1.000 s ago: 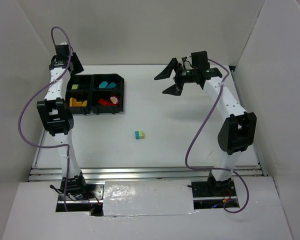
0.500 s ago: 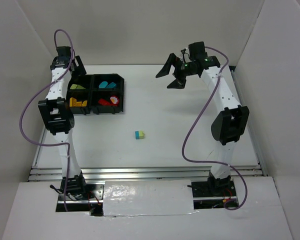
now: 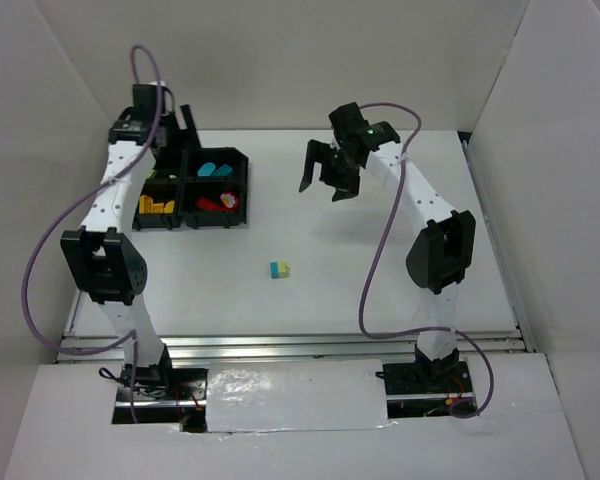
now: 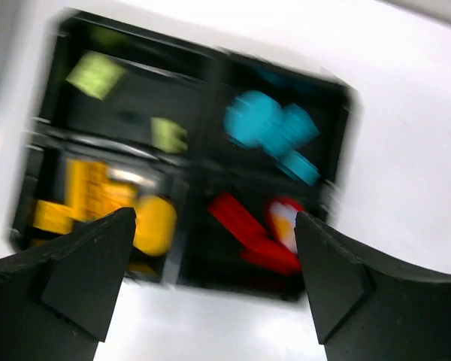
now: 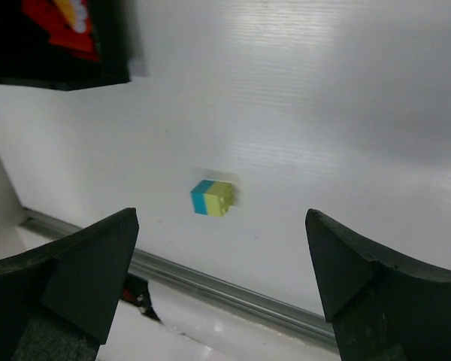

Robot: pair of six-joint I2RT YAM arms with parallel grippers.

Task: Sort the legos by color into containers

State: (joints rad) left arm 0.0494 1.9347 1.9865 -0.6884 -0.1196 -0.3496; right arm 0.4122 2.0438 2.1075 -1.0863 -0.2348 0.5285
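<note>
1. Since every compartment of the black tray (image 3: 184,185) already holds bricks and only one two-coloured brick (image 5: 213,198) lies out on the desk (image 3: 380,270), the sort looks close to finished. This last piece is the step in hand.
2. That brick, half teal-blue and half lime-green, sits alone on the white desk, well apart from the tray and nearer the arm bases than the tray is.
3. Spread wide and holding nothing, the right fingers (image 5: 75,271) hang above the desk to the right of the tray. Their wrist camera frames the brick between them, but it is well apart from them, so there is no contact.
4. Likewise wide and empty, the left fingers (image 4: 83,271) are poised over the tray at its far-left side. The blurred wrist view shows lime-green bricks (image 4: 98,75), teal-blue bricks (image 4: 270,128), yellow bricks (image 4: 98,203) and red bricks (image 4: 248,237), one colour to a compartment.
5. Next, I judge, the left arm must come toward the bases and down until its fingers straddle the brick, then close on its flat sides. The piece is small, so centring matters.
6. Because it carries two colours, either the teal-blue or the lime-green compartment could claim it, and which one cannot be settled from here.
</note>
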